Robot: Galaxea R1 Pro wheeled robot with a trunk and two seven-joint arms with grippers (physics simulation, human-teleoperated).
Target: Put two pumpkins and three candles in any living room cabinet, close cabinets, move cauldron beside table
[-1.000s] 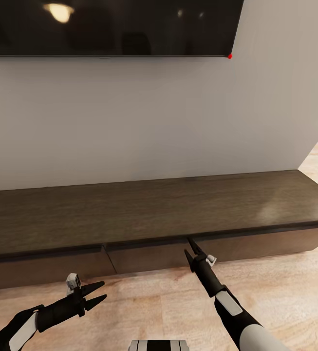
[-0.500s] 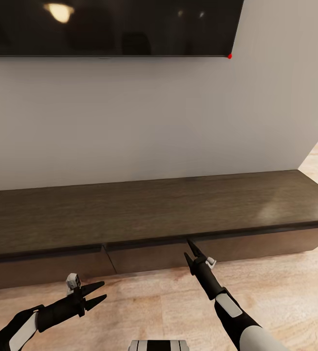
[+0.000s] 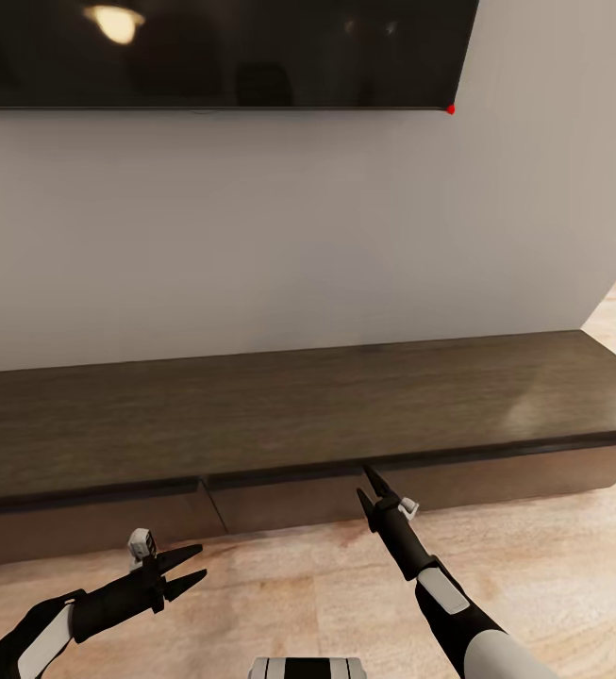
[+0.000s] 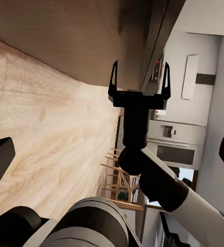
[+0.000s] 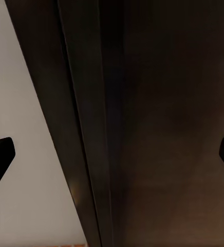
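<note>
The cabinet [image 3: 279,415] spans the middle of the head view, both fronts shut, below a wall-mounted screen [image 3: 213,52]; the right gripper [image 3: 372,486], fingers spread, sits at the front's top edge, centre-right. The left gripper [image 3: 192,566], also spread, hovers over the wooden floor [image 3: 553,556] at lower left.

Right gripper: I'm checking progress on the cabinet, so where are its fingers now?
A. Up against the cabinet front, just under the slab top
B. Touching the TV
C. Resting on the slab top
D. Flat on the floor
A: in the head view the right gripper points up at the cabinet front, its open fingertips just under the slab top's edge.
</note>
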